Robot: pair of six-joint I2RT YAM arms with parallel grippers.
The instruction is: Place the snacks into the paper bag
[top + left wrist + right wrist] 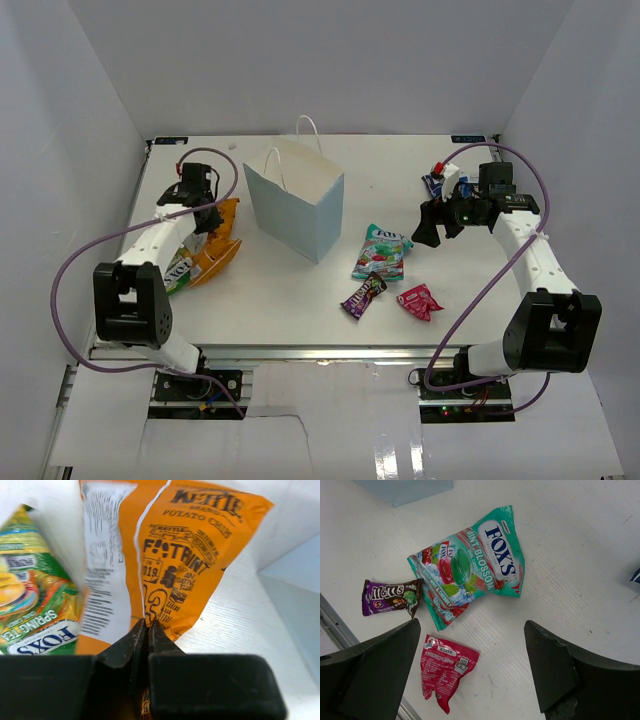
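While left hand pinches edge of orange bag, right hand gapes near teal-red packet.

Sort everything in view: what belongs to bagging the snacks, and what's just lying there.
For the job:
pale blue paper bag
orange Kettle chip bag, pinched in the shut left gripper
green-yellow Fox's packet
teal Fox's packet
purple M&M's packet
pink-red packet
blue-white bag, beside the open right gripper

Just there:
purple cables
metal rail along the near edge
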